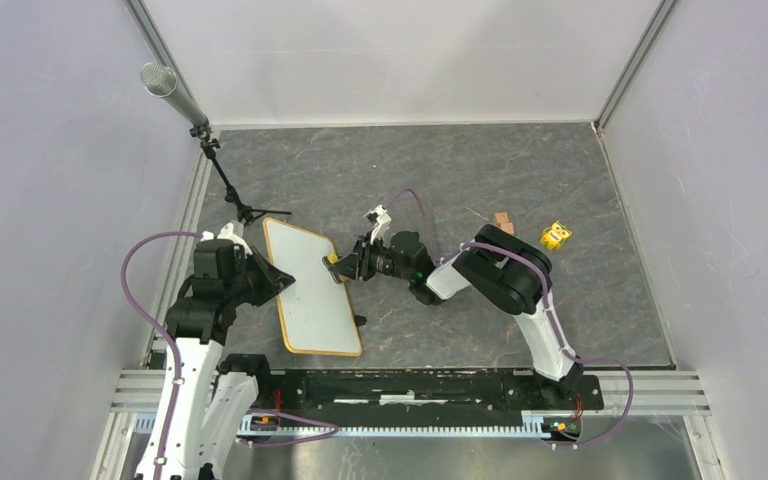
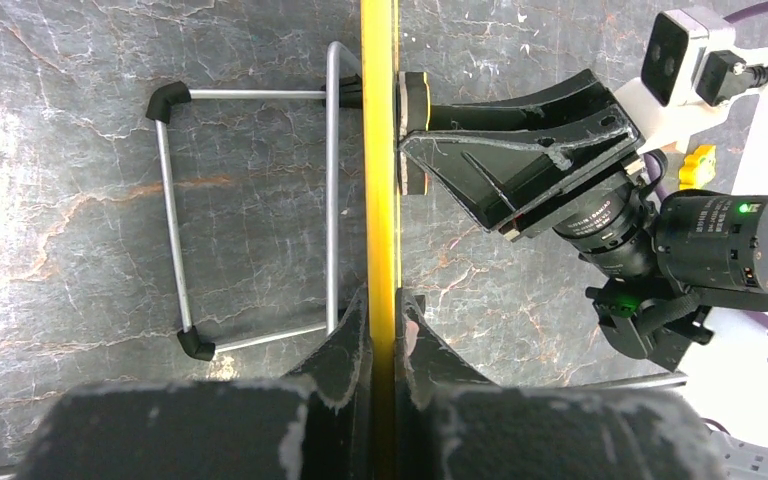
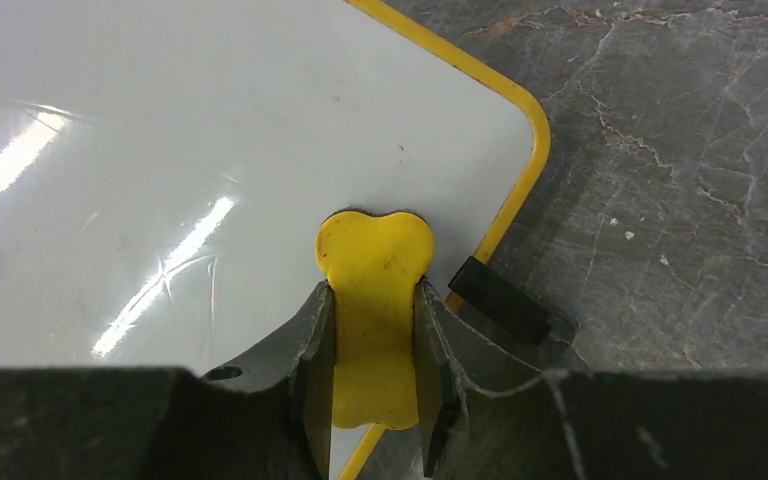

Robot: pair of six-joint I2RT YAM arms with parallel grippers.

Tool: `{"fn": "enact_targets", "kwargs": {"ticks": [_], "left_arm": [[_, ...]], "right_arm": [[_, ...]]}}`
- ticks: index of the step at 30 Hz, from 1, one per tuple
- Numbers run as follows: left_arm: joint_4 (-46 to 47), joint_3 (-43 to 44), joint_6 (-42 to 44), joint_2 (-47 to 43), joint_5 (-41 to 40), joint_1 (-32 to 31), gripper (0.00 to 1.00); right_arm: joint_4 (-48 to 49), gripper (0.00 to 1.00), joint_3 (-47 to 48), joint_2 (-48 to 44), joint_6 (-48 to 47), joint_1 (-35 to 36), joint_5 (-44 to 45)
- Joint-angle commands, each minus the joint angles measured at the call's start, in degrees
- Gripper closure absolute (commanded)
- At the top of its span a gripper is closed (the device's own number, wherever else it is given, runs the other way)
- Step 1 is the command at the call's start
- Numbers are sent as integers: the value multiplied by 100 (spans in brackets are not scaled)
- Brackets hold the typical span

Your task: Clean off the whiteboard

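on the whiteboard [image 1: 305,300] rests right pincer's [image 3: 373,292] yellow eraser [image 3: 375,250] (left pincer [image 2: 382,305] clamps edge).

Left wrist view: whiteboard [image 2: 380,200] edge-on, face hidden.

1. I saw a microphone [image 1: 159,78] on a black tripod stand [image 1: 232,195] near the left edge of the grey marbled tabletop [image 1: 600,310], its head angled up toward the far left corner.
2. A small yellow toy [image 1: 556,235] sat on the right half of the tabletop.
3. A small tan block [image 1: 503,221] lay just left of the toy, not touching it.
4. Plain white walls [image 1: 400,50] closed in the table on three sides.
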Motion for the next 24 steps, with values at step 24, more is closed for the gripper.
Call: {"fn": "enact_targets", "kwargs": {"ticks": [24], "left_arm": [[-46, -65, 196, 62, 372, -82, 98]], "right_arm": [[736, 73, -146, 93, -24, 302, -235]]}}
